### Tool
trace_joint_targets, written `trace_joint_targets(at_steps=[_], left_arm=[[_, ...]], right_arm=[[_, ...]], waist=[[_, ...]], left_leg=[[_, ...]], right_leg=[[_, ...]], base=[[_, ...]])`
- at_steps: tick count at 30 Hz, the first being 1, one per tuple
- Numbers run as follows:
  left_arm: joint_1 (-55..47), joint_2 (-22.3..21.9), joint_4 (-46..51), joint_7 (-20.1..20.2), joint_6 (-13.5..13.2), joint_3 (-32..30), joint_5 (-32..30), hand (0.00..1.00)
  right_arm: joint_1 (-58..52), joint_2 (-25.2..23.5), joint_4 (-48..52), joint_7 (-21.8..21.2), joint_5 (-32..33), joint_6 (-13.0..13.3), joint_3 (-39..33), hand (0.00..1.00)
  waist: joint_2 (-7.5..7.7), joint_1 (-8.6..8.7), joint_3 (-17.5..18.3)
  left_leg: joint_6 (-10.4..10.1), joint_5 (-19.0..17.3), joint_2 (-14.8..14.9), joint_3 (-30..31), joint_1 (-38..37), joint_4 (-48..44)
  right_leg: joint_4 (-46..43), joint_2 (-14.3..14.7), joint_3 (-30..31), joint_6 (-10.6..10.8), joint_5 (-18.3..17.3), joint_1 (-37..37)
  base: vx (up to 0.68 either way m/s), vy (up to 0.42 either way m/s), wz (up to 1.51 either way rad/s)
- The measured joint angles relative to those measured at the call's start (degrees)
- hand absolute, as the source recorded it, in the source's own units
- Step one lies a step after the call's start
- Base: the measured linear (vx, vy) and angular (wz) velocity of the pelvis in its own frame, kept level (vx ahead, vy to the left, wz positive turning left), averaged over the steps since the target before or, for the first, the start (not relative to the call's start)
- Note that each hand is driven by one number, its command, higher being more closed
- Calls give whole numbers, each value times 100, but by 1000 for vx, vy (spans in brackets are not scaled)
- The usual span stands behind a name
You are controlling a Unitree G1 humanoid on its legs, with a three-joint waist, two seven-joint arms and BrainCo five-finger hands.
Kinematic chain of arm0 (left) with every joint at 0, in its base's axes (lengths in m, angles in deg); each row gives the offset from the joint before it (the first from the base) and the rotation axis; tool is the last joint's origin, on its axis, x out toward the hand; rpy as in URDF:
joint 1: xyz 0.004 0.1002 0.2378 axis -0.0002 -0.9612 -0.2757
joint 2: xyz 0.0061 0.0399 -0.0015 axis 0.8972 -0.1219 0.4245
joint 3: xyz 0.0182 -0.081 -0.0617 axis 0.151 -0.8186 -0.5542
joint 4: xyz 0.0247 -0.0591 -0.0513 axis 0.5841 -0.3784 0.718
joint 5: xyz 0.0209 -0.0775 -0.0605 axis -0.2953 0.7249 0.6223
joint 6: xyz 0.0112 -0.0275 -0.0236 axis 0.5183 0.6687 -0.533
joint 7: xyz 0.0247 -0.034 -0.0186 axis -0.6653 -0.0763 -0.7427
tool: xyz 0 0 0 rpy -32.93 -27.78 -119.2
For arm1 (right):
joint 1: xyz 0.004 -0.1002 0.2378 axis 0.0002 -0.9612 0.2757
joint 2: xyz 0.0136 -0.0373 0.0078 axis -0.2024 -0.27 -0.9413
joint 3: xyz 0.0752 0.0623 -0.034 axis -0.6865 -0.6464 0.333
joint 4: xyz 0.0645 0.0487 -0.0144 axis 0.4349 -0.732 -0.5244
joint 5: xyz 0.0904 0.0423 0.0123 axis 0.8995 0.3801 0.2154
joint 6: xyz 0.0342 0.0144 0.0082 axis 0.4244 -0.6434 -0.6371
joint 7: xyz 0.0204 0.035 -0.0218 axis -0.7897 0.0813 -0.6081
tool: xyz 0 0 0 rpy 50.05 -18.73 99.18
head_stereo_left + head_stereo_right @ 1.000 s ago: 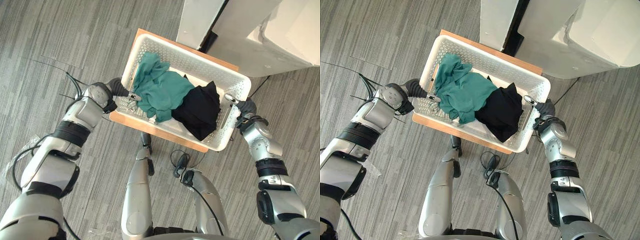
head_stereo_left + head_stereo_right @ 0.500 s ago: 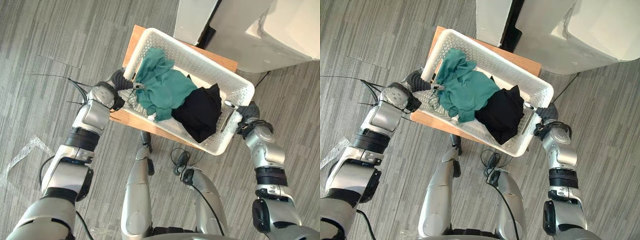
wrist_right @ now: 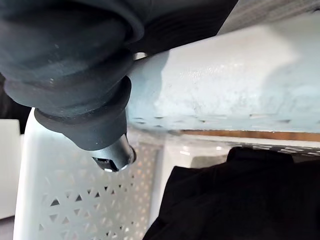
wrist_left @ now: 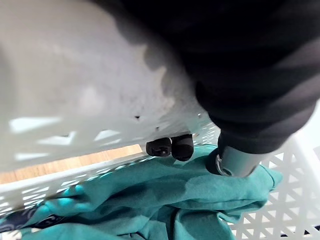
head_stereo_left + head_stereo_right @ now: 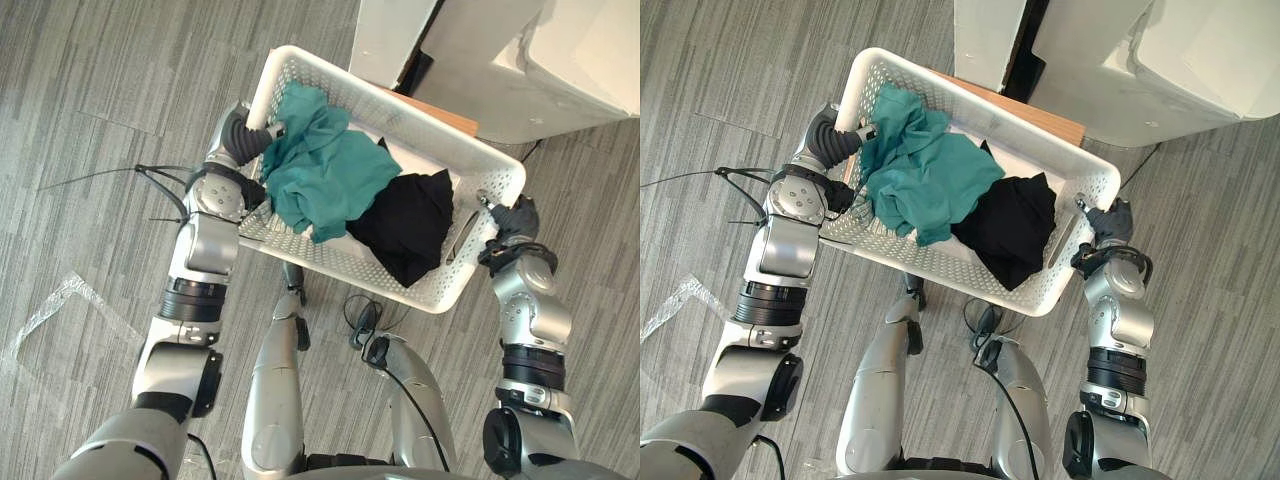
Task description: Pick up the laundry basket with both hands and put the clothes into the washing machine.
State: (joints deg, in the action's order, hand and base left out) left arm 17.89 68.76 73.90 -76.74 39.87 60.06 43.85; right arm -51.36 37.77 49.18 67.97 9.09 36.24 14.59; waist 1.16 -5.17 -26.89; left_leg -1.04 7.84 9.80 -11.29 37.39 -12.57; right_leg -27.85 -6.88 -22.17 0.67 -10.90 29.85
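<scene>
Above the table, basket gripped by left hand, right hand

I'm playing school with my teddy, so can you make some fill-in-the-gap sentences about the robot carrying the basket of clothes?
1. The left hand and right hand grip a laundry basket coloured ____.
2. The green garment lies at the end nearest the ____ hand.
3. The black garment lies at the end nearest the ____ hand.
4. The washing machine shares its colour with the ____.

Missing words: white; left; right; basket.
</scene>
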Motion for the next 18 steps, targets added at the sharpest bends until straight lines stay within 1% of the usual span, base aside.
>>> trace_joint_targets(at_steps=[2, 4, 7, 11, 13, 15, 17, 18], left_arm=[[-32, -112, 80, -28, -20, -107, 3, 100], [-33, -220, 135, -112, -23, -186, 3, 100], [-33, -291, 177, -113, -39, -201, 15, 100], [-34, -288, 184, -117, -92, -218, 14, 100], [-34, -289, 189, -144, -171, -245, 14, 100], [-86, -309, 194, -364, -251, -368, 205, 100], [-276, -362, 283, -578, -329, -539, 552, 100], [-649, -543, 324, -818, -427, -655, 1159, 100]], right_arm=[[67, -35, 75, 61, 0, 41, -54, 100], [137, -103, 252, 230, -2, 59, -115, 100], [246, -118, 280, 292, -10, 62, -176, 100], [262, -110, 483, 372, -16, 80, -173, 100], [261, -105, 593, 412, 5, 155, -157, 100], [261, -99, 710, 504, 63, 298, 2, 100], [236, -106, 804, 549, 123, 402, 183, 100], [41, -112, 942, 616, 135, 439, 368, 100]], waist=[[-1, -2, 0], [-3, -2, -1], [-3, -2, -2], [-11, 5, -7], [-11, 8, -8], [-11, 41, -7], [-11, 106, -8], [-11, 105, -7]], left_leg=[[3, -2, 0, 0, 11, -12], [13, -9, 3, -1, 46, -43], [31, -21, 6, 3, 71, -78], [77, -57, 12, 4, 100, -143], [91, -67, 12, 1, 100, -160], [122, -92, 19, -1, 85, -228], [137, -109, 16, -9, -9, -251], [101, -190, 10, -48, -287, -275]], right_leg=[[-3, 0, 5, 0, 0, 12], [-15, 0, 14, 0, 0, 47], [-16, 0, 15, 0, 0, 58], [-19, 0, 27, 0, 0, 58], [-25, -3, 31, 0, 0, 55], [-59, -10, 40, 1, -1, 26], [-94, -29, 40, 3, -3, -65], [-99, -50, 66, 53, -36, -329]], base=[[9, -35, -2], [17, -41, -3], [24, -39, -1], [28, -41, -2], [14, -21, 0], [21, -33, 0], [18, -17, 1], [31, -28, 1]])
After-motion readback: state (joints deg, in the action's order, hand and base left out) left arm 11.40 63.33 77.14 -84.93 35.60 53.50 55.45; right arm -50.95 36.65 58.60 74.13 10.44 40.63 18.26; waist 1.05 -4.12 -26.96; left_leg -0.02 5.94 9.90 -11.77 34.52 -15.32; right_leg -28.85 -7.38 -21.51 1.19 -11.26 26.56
